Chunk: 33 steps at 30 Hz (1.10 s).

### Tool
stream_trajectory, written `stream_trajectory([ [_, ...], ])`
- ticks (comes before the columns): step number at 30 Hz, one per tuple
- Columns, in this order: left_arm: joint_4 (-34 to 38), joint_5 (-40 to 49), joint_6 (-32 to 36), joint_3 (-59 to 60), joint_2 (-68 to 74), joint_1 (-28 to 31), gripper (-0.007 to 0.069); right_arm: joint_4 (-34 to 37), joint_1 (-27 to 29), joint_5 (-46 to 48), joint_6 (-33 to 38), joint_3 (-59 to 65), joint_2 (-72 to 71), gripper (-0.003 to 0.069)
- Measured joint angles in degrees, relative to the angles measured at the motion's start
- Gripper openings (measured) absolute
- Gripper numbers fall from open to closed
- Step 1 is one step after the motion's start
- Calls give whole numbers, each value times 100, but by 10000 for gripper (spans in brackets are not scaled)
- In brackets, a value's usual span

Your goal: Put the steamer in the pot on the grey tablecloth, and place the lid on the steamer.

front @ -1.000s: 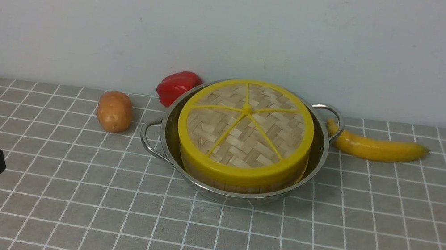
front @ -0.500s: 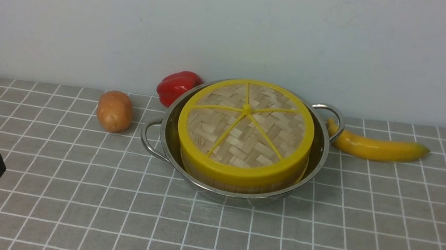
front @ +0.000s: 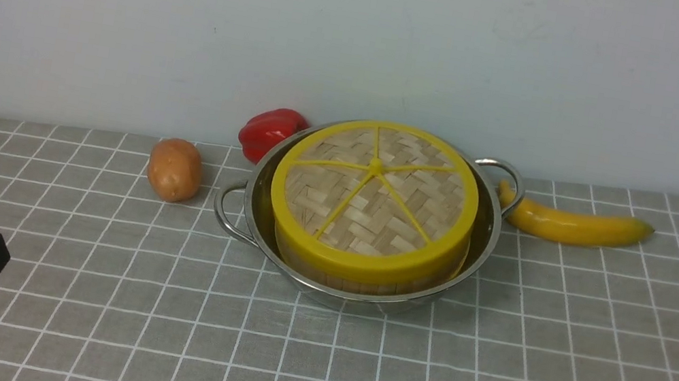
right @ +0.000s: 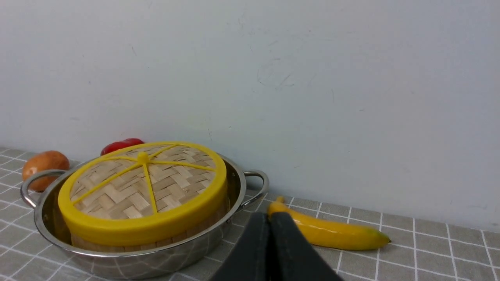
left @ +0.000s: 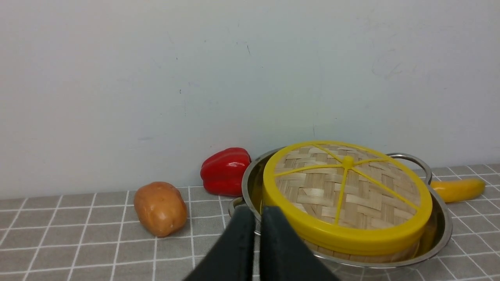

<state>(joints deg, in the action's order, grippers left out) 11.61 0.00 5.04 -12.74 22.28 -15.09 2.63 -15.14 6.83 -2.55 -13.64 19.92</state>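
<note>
I see the pot (front: pixel 350 289) on the grey tablecloth (front: pixel 558 365), toward the cloth's far edge near the wall, about mid-width. The steamer (front: pixel 359 278) sits inside it, with the lid (front: pixel 374 200) seated flat on top; the yellow rim covers the basket's upper edge.

Left gripper (left: pixel 258 212): fingers nearly together with a thin gap, nothing between them. It's at the cloth's near-left corner, well apart from the pot, tips pointed at the pot's left side.

Right gripper (right: pixel 269 218): fingers pressed together, holding nothing. It's out of the front view; from its wrist camera the pot is ahead and off to one side, not touching, with a banana (front: pixel 572 224) on the cloth just beyond the tips.

A potato (front: pixel 175 169) and a red pepper (front: pixel 270 131) sit to the pot's left, near the far edge. I can't make out any labels or writing.
</note>
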Motion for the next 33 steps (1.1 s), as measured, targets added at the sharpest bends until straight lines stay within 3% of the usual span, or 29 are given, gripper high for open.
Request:
stream_trajectory([
  [6, -6, 0, 0, 0, 0, 0, 33, -521, 732, 109, 114, 387, -667, 33],
  [13, -6, 0, 0, 0, 0, 0, 43, -490, 1405, 86, 25, 1350, -1560, 65],
  [33, -6, 0, 0, 4, 0, 0, 85, -300, 1532, 398, -45, 1410, -1972, 170],
])
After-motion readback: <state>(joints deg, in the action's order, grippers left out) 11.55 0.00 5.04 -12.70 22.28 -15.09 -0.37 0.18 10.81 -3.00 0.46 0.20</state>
